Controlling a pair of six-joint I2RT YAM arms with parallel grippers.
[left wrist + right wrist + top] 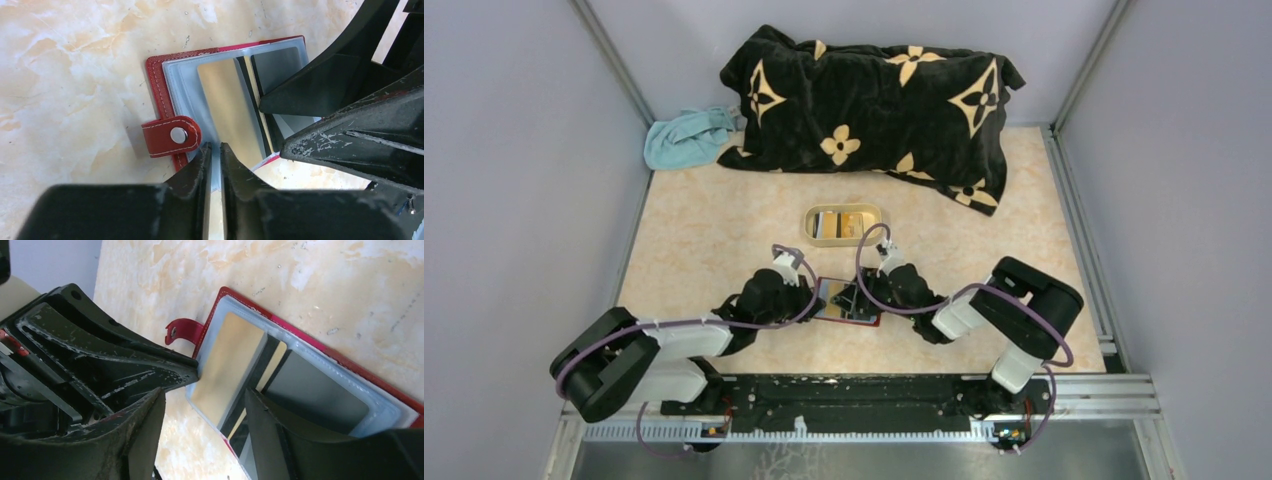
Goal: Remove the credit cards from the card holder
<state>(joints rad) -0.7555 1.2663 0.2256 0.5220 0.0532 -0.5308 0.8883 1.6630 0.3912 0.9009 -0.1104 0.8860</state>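
Note:
The dark red card holder [865,322] lies open on the table between both grippers. In the left wrist view its red tab [170,136] points left. Its pale sleeves hold a shiny gold card [232,107] and a dark card [280,65]. My left gripper [215,150] is shut on the near edge of the pale sleeve, right beside the tab. My right gripper [200,410] is open. One of its fingers [285,435] rests over the dark card [315,390]; the other hangs off the holder's edge. More cards [844,222] lie in the beige tray.
The beige oval tray [810,226] sits just beyond the card holder. A black blanket with beige flowers [874,100] and a light blue cloth [686,138] lie at the back. Grey walls close in both sides.

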